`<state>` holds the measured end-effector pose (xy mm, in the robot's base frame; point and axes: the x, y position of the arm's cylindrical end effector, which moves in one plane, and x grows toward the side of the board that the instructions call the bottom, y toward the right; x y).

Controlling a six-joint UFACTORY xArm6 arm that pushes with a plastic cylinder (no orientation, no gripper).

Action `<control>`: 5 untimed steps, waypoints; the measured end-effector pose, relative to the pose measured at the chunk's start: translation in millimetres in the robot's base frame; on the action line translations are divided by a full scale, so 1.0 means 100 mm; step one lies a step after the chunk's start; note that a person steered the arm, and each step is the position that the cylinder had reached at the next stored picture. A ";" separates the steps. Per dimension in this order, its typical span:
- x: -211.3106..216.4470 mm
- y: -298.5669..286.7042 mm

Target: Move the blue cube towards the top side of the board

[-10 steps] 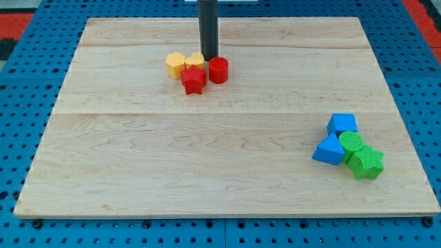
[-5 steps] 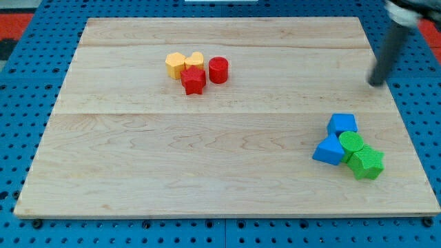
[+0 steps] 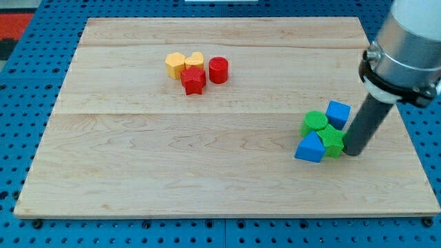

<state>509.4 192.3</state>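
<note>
The blue cube (image 3: 337,114) lies at the view's right, at the top of a tight cluster. A green cylinder (image 3: 315,122) touches its left side, a green star-shaped block (image 3: 332,140) sits just below it, and a blue triangular block (image 3: 310,148) is at the cluster's lower left. My tip (image 3: 352,153) rests on the board just right of the green star block and below right of the blue cube. The dark rod rises up and right to the arm's grey body (image 3: 408,41).
A second cluster sits at the view's upper middle: two yellow blocks (image 3: 176,65) (image 3: 195,60), a red star-shaped block (image 3: 193,80) and a red cylinder (image 3: 218,69). The wooden board (image 3: 172,165) lies on a blue pegboard (image 3: 21,103).
My tip swung from the red and yellow cluster to the right side, then down beside the blue and green cluster. That cluster has shifted left and rearranged, and the cube has turned.
</note>
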 end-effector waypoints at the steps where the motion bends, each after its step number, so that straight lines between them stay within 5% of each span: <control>1: -0.31 -0.09; 5: -1.03 -0.03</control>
